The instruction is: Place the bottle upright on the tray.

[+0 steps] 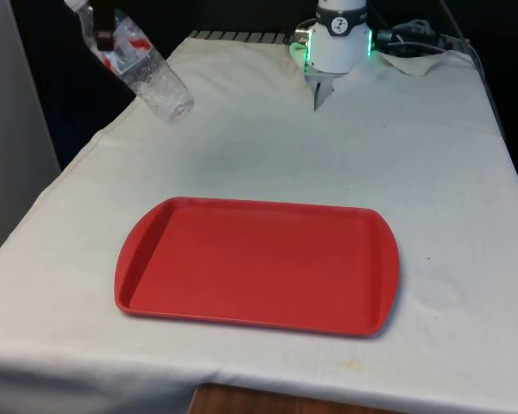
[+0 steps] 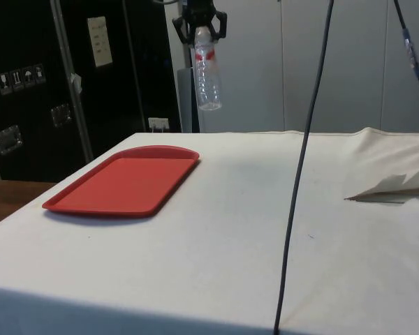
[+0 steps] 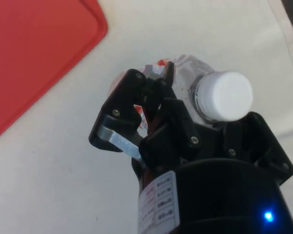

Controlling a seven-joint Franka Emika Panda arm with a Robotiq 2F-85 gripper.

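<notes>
Pincer: you are looking at the black two-finger gripper (image 2: 203, 24) hanging high above the table; its fingers are clamping the neck end of the clear plastic bottle with the red label band and white cap (image 2: 207, 73). In the wrist view the gripper (image 3: 158, 105) is closing around the bottle (image 3: 185, 73) just below the white cap (image 3: 223, 95).

Bottle: it is dangling in the air, cap end up in the grip, base end down and free. In the front view the bottle (image 1: 142, 69) is tilting, its base pointing down toward the front view's right; in the side view it is hanging nearly upright. It is touching neither the cloth nor the tray.

Tray: the flat red rectangular plastic tray with rounded corners (image 1: 155, 228) is lying on the cloth toward the near side of the table in the front view, well apart from the bottle and below it. Nothing is resting on it. You are seeing one corner of the tray (image 3: 34, 53) in the wrist view, beside the bottle.

Table: the white cloth (image 1: 432, 155) is covering it, with a crumpled fold of cloth (image 2: 398, 185) lying toward the side view's right.

Cable: a dark cable (image 2: 304, 160) is hanging down across the side view.
</notes>
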